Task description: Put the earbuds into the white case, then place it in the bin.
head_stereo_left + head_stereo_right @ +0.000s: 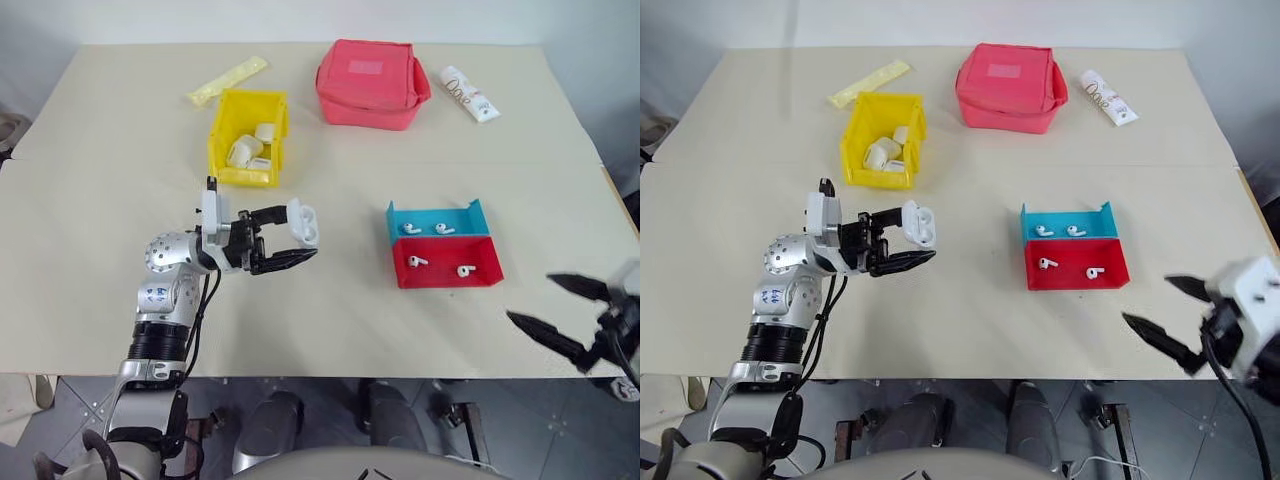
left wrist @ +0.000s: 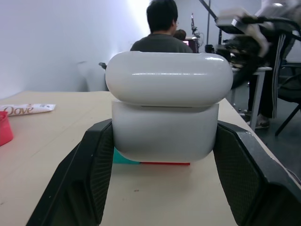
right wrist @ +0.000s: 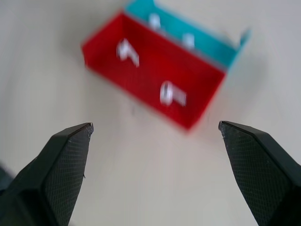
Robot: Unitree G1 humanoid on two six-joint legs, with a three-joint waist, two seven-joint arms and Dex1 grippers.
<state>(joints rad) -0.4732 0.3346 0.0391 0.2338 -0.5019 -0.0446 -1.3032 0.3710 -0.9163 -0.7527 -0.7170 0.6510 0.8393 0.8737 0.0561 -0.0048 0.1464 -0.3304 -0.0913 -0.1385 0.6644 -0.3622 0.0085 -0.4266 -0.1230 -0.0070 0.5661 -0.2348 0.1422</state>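
a lab: a person (image 2: 161,28) seated among equipment stands (image 2: 263,28) behind the table (image 2: 56,155).

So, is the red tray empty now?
No, the red tray holds two earbuds, beside the teal tray.

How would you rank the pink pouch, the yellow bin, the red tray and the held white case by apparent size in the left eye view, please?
1. pink pouch
2. yellow bin
3. red tray, looking close to the bin, so that pair is unsure
4. white case, held in the left gripper and raised nearer the camera, yet smallest
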